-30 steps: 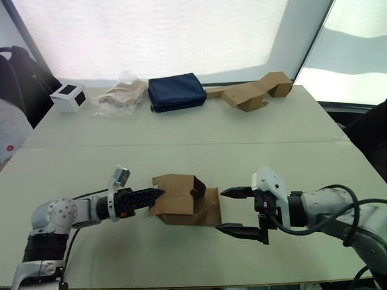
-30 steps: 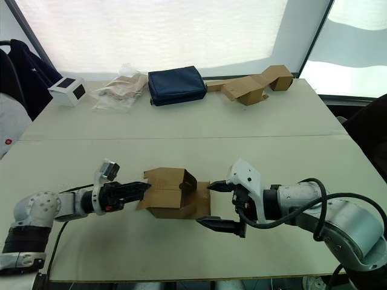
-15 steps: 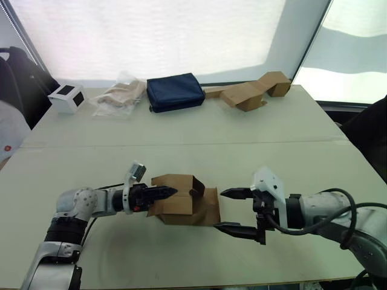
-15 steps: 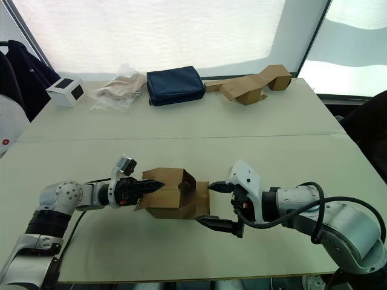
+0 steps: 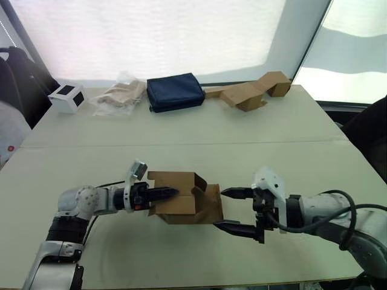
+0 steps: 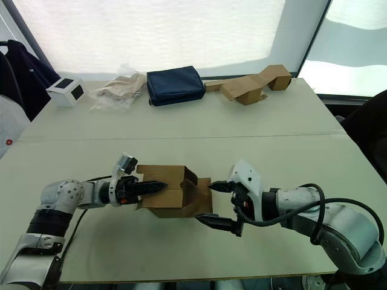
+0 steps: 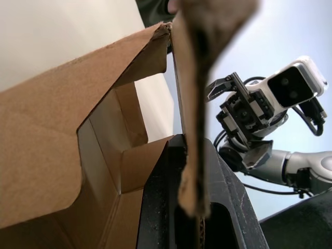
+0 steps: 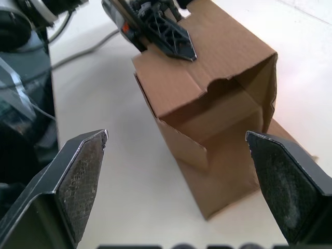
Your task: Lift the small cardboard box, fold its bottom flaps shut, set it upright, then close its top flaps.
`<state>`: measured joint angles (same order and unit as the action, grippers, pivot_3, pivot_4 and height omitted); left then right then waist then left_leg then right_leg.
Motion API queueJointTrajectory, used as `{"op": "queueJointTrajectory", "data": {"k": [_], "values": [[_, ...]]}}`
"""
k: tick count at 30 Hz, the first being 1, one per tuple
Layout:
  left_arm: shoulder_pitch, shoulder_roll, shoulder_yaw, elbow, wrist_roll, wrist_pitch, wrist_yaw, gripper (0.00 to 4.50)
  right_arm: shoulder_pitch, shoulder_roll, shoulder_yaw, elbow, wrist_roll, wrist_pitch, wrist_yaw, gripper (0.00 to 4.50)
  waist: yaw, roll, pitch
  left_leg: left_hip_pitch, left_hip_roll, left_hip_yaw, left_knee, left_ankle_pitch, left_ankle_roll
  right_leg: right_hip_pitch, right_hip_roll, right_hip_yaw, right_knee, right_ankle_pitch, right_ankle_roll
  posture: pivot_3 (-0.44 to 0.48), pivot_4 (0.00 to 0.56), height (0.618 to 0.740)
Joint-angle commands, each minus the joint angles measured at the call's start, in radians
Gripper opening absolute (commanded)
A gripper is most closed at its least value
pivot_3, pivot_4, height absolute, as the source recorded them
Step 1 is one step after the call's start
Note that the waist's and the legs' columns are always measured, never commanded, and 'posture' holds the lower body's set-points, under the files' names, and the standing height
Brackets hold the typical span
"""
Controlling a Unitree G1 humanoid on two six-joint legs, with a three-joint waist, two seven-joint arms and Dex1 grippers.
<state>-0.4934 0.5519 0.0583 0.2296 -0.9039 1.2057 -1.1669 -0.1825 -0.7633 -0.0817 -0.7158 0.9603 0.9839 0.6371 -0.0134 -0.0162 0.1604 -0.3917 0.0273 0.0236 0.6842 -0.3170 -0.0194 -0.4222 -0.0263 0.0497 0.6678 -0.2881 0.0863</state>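
Observation:
The small cardboard box [image 5: 181,202] lies on its side on the table's near half, its open ends facing left and right. My left gripper [image 5: 174,193] reaches in from the left and is shut on the box's upper wall; the left wrist view shows its fingers [image 7: 161,207] pinching that cardboard edge [image 7: 189,129]. My right gripper [image 5: 221,209] stands open just right of the box, its jaws spread wide around the open end [image 8: 223,109] without touching it. One loose flap [image 5: 213,208] hangs out on that side. I cannot tell which end holds the bottom flaps and which the top flaps.
Along the table's far edge sit a white cube with black marks [image 5: 67,96], a crumpled plastic bag [image 5: 121,93], a navy pouch [image 5: 176,92] and a long bent cardboard piece [image 5: 251,92]. A seam [image 5: 193,144] crosses the tabletop.
My left gripper has reached forward into the box's left end and shut on its upper wall. The box has shifted slightly. The right gripper has stayed open in place.

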Motion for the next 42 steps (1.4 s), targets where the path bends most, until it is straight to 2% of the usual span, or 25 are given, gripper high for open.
{"op": "queueJointTrajectory", "data": {"k": [1, 5, 6, 7, 10, 11, 12, 17, 31, 42], "values": [[-0.075, 0.022, 0.059, -0.055, 0.021, -0.1, 0.018, 0.05, -0.065, 0.071, -0.084, 0.055, 0.056, -0.034, -0.085, 4.5, 0.0, 0.0, 0.0, 0.0, 0.0, 0.0, 0.0, 0.0, 0.0, 0.0, 0.0, 0.0, 0.0, 0.0, 0.0, 0.0, 0.15, 0.74], [-0.19, 0.034, 0.085, -0.076, 0.054, -0.199, 0.037, 0.05, -0.181, 0.162, -0.091, 0.18, -0.035, -0.097, -0.193, 4.5, 0.0, -0.001, 0.001, 0.0, 0.0, 0.0, 0.001, 0.0, 0.0, 0.0, 0.0, 0.0, 0.0, 0.0, 0.0, 0.0, 0.15, 0.74], [-0.204, 0.037, 0.08, -0.078, 0.063, -0.215, 0.032, 0.0, -0.201, 0.166, -0.078, 0.19, -0.058, -0.107, -0.196, 3.98, 0.0, 0.0, 0.0, -0.001, 0.0, 0.0, 0.001, 0.0, 0.0, 0.0, 0.0, 0.0, 0.0, 0.0, 0.0, 0.0, 0.15, 0.74], [-0.215, 0.04, 0.071, -0.077, 0.074, -0.231, 0.025, 0.0, -0.227, 0.18, -0.072, 0.206, -0.072, -0.114, -0.211, 3.82, 0.0, 0.0, 0.0, -0.001, -0.001, 0.001, 0.0, 0.0, 0.0, -0.001, 0.0, 0.0, 0.0, 0.0, 0.0, 0.0, 0.15, 0.74], [-0.254, 0.048, 0.049, -0.067, 0.109, -0.287, 0.009, 0.0, -0.318, 0.242, -0.077, 0.278, -0.094, -0.146, -0.262, 2.68, -0.005, 0.0, 0.0, -0.001, -0.001, 0.001, -0.001, 0.0, 0.0, -0.002, 0.0, 0.001, 0.0, 0.0, 0.0, 0.0, 0.15, 0.74], [-0.267, 0.051, 0.044, -0.062, 0.121, -0.304, 0.003, 0.0, -0.352, 0.262, -0.073, 0.305, -0.109, -0.16, -0.274, 2.43, -0.007, 0.0, 0.0, -0.001, 0.0, 0.001, -0.001, 0.0, 0.0, -0.002, 0.0, 0.001, 0.0, 0.0, 0.0, 0.0, 0.15, 0.74], [-0.281, 0.051, 0.04, -0.054, 0.13, -0.318, -0.001, 0.0, -0.387, 0.29, -0.071, 0.335, -0.125, -0.175, -0.296, 1.94, -0.006, 0.0, 0.0, -0.001, 0.0, 0.002, 0.0, 0.001, -0.001, -0.002, 0.0, 0.001, 0.0, 0.0, 0.0, 0.0, 0.15, 0.74], [-0.322, 0.048, 0.037, -0.02, 0.141, -0.33, -0.021, 0.0, -0.497, 0.409, -0.095, 0.457, -0.193, -0.23, -0.425, 0.09, -0.005, 0.0, 0.0, -0.001, 0.0, 0.001, 0.0, 0.001, -0.002, -0.003, 0.001, 0.001, 0.002, 0.0, 0.0, 0.0, 0.15, 0.74], [-0.332, 0.038, 0.043, -0.045, 0.145, -0.335, -0.029, 0.0, -0.489, 0.409, 0.038, 0.402, -0.24, -0.212, -0.298, 0.09, -0.008, 0.0, 0.0, -0.002, 0.0, 0.001, 0.0, 0.002, -0.003, -0.004, 0.0, 0.001, 0.002, 0.0, 0.0, 0.0, 0.15, 0.74], [-0.331, 0.044, 0.029, -0.079, 0.13, -0.309, -0.065, 0.0, -0.518, 0.422, 0.079, 0.397, -0.237, -0.211, -0.202, 0.09, -0.007, 0.0, 0.0, -0.003, 0.0, 0.001, 0.0, 0.002, -0.003, -0.004, 0.0, 0.0, 0.002, 0.0, 0.0, 0.0, 0.15, 0.74]]}}
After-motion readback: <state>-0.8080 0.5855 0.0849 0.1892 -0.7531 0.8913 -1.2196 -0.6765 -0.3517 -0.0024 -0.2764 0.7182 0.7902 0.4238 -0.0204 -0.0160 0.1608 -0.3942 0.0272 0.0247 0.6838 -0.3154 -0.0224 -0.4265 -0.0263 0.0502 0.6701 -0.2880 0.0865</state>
